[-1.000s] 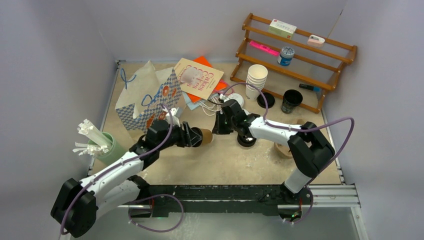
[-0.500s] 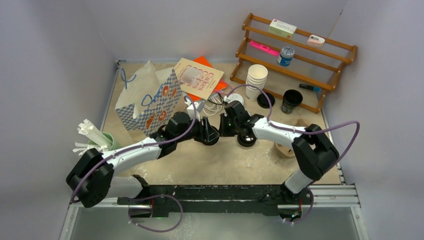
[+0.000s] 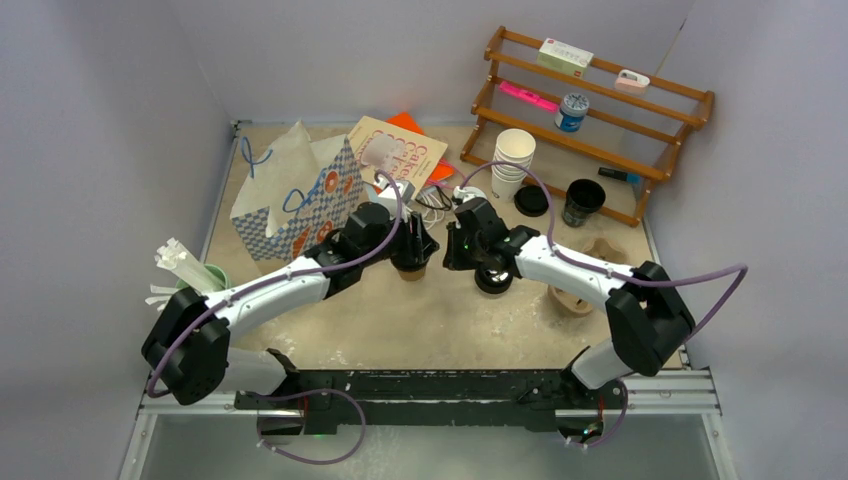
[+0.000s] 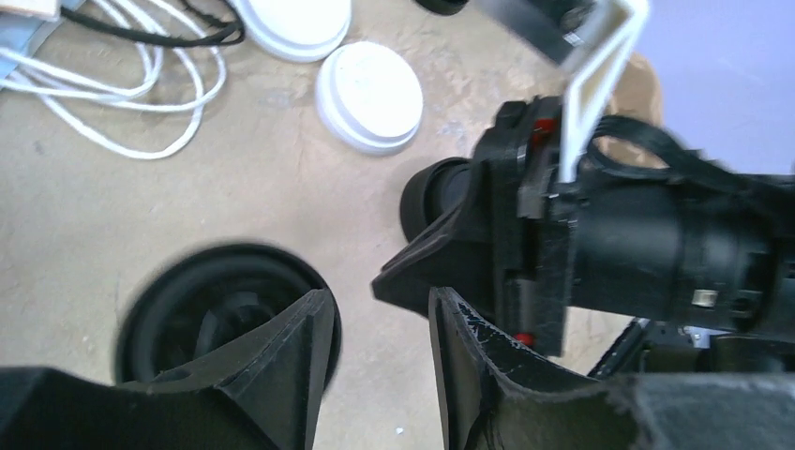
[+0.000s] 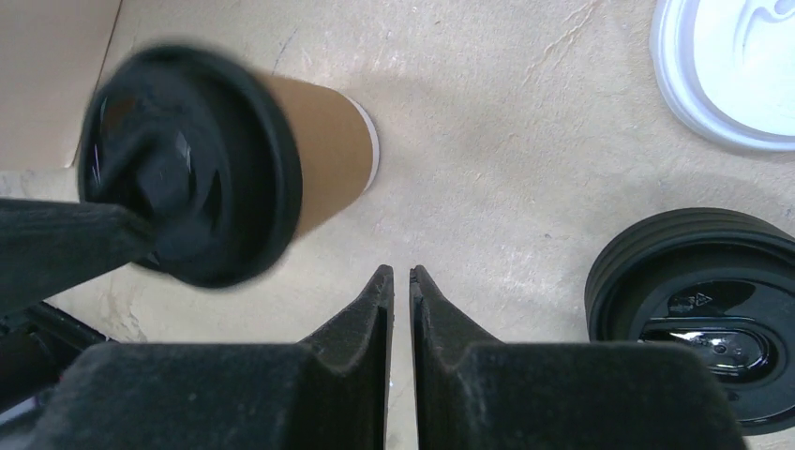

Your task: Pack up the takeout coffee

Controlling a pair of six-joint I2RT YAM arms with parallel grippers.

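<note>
A brown paper coffee cup with a black lid (image 3: 411, 266) stands upright at mid-table. It shows blurred in the right wrist view (image 5: 187, 211). My left gripper (image 3: 414, 243) hovers right over it, open. Bare table shows between its fingers (image 4: 380, 300), and its left finger overlaps the black lid (image 4: 220, 305). A stack of black lids lies just to the right and shows in the right wrist view (image 5: 698, 314). My right gripper (image 3: 457, 250) is shut and empty between the cup and the stack.
A checkered paper bag (image 3: 295, 195) stands at the back left. The brown cup carrier (image 3: 578, 295) lies at the right. A stack of white cups (image 3: 513, 160), a lidless black cup (image 3: 581, 202), loose white lids (image 4: 368, 94), white cables and a wooden rack (image 3: 600, 110) crowd the back.
My left arm has swung right and farther in over the brown cup. The cup went from lying sideways in the gripper to standing upright under it. My right gripper has shifted slightly right.
</note>
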